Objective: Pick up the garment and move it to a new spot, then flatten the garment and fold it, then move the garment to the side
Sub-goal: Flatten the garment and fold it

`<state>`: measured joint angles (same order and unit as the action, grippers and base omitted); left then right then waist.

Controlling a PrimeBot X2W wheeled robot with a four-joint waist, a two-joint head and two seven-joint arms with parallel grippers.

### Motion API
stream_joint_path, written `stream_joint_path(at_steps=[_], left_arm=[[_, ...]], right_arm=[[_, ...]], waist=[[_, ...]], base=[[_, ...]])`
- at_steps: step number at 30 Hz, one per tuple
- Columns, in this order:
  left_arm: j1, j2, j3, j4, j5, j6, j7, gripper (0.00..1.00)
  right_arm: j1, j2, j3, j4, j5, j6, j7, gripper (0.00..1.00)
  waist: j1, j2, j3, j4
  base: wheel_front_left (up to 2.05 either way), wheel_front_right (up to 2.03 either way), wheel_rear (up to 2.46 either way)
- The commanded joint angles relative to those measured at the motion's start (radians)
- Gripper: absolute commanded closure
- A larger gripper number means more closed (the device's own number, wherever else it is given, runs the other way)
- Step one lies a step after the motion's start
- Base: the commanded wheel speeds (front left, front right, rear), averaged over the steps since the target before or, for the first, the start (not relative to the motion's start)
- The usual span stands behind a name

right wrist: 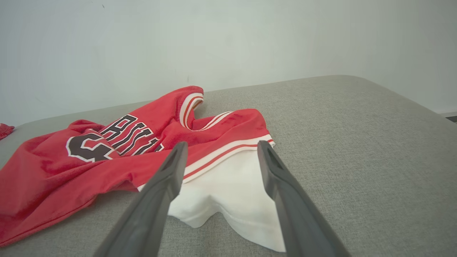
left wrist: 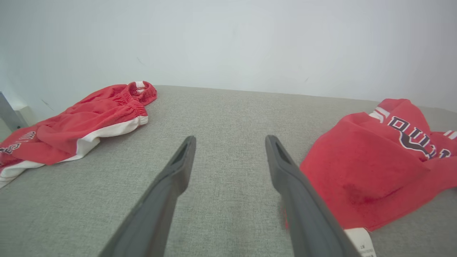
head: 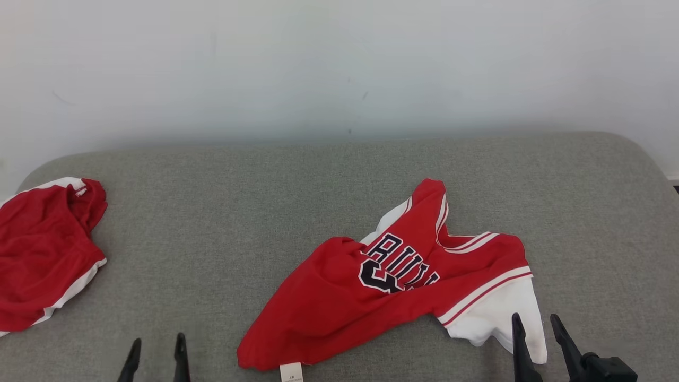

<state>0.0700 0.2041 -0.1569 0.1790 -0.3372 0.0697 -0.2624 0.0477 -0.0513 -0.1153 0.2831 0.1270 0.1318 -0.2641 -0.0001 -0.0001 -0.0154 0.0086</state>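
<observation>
Currently: red-and-white basketball jersey w/ dark lettering (head: 329,297), rumpled, centre-right on grey fabric cushion (head: 212,212), not yet flat. Left gripper (head: 159,339), right gripper (head: 534,318): both spread, empty, flanking near edge; prob. staged for flattening.

A bare indoor room, home or test room unclear: a grey fabric-padded surface (head: 212,201) against a plain white wall (head: 318,63), a red jersey (head: 329,302) lying on it.
</observation>
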Motion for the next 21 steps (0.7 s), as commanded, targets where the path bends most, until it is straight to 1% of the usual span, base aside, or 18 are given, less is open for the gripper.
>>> stream_joint_path(at_steps=[1,2,5,11,17,21], left_arm=[[0.025,-0.011,0.038,-0.014,0.027,-0.011,-0.004,0.00],[0.025,-0.011,0.038,-0.014,0.027,-0.011,-0.004,0.00],[0.048,-0.031,0.077,-0.029,0.068,-0.033,-0.004,0.00],[0.074,-0.049,0.153,-0.061,0.144,-0.079,-0.003,0.00],[0.074,-0.078,0.220,-0.054,0.181,-0.123,-0.004,0.00],[0.076,-0.096,0.246,-0.046,0.206,-0.140,-0.004,0.00]], right_arm=[[0.015,0.002,-0.010,-0.002,-0.005,-0.002,0.000,0.00],[0.015,0.002,-0.010,-0.002,-0.005,-0.002,0.000,0.00],[0.022,0.002,-0.017,-0.002,-0.006,-0.002,0.000,0.00],[0.033,0.002,-0.019,-0.004,-0.006,-0.002,0.000,0.00],[0.034,0.002,-0.013,0.002,0.000,-0.002,0.000,0.00],[0.032,0.002,-0.014,0.006,-0.003,-0.002,0.000,0.00]], waist=[[0.0001,0.0001,-0.001,0.000],[0.0001,0.0001,-0.001,0.000],[0.0001,0.0001,-0.003,0.000],[0.0001,0.0001,-0.004,-0.006],[0.0001,0.0001,0.002,-0.010],[0.0001,0.0001,0.004,-0.010]], base=[[0.00,0.00,0.00],[0.00,0.00,0.00],[0.00,0.00,0.00],[0.00,0.00,0.00],[0.00,0.00,0.00],[0.00,0.00,0.00]])
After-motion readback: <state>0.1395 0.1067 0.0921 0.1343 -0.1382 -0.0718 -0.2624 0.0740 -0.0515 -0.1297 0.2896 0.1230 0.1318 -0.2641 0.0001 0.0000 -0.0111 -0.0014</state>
